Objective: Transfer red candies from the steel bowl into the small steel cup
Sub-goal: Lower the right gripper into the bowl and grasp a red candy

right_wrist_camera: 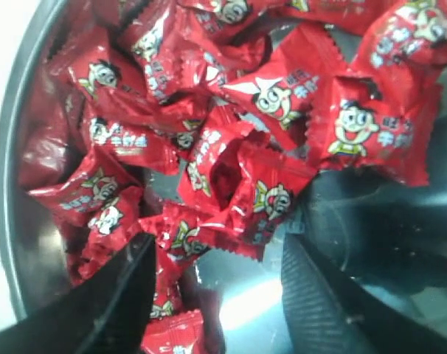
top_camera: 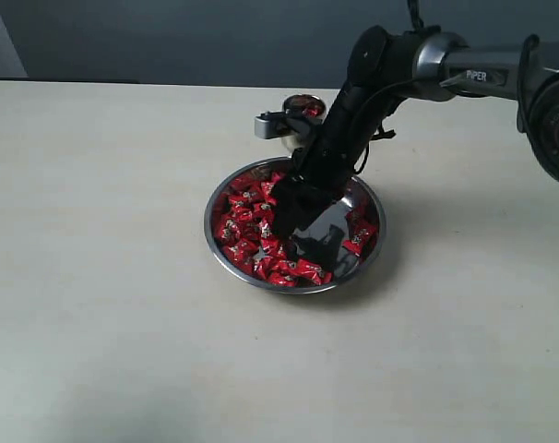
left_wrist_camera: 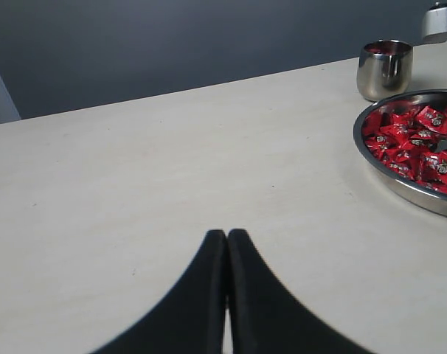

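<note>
1. Your right gripper (top_camera: 296,231) is down inside the steel bowl (top_camera: 215,242), its tips at the right edge of the heap of red candies (top_camera: 245,217), near the middle of the exterior frame.
2. In the right wrist view its jaws stand wide apart. The two dark fingers (right_wrist_camera: 109,302) flank a gap holding a few of the red candies (right_wrist_camera: 260,199) and some bare steel, and nothing is pinched between them. One wrapper lies close against the inner face of one finger.
3. Your right arm enters from the upper right of the exterior frame and slopes down and leftward, passing in front of the small steel cup (top_camera: 293,100) before it dips into the bowl.
4. Your left gripper (left_wrist_camera: 227,243) has its jaws pressed together with nothing between them. It sits over bare table (left_wrist_camera: 135,184), well apart from the steel bowl (left_wrist_camera: 408,188). It does not appear in the exterior frame.
5. The bowl sits just right of the exterior frame's centre. Candies fill its left half and rim, and the lower right of its floor shows bare, mirror-like steel.
6. The cup (left_wrist_camera: 384,70) stands upright just behind the bowl, toward the upper centre, and something red shows inside its mouth.
</note>
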Available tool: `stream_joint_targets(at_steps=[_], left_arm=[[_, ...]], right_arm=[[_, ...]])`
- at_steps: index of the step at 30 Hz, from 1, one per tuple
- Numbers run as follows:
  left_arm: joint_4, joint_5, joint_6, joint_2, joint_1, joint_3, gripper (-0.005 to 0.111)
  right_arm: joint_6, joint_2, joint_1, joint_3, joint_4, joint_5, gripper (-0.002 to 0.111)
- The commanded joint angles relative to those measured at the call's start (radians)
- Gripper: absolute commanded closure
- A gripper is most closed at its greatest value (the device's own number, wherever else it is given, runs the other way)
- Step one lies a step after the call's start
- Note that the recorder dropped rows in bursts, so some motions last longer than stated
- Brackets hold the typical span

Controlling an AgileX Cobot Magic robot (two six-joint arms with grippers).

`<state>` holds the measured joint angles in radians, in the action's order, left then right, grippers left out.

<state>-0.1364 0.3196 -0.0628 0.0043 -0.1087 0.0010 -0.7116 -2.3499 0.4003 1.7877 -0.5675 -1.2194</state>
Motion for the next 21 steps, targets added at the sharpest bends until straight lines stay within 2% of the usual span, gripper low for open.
stream_joint_targets(at_steps=[1,21], left_arm=[[0.001,-0.009,-0.005,-0.004,-0.003,-0.001,0.106],[0.001,-0.009,-0.005,-0.004,-0.003,-0.001,0.106]], right_arm=[[-0.005,0.002,-0.002,-0.003,-0.011,0.033,0.058],[-0.005,0.002,-0.002,-0.003,-0.022,0.078,0.058]])
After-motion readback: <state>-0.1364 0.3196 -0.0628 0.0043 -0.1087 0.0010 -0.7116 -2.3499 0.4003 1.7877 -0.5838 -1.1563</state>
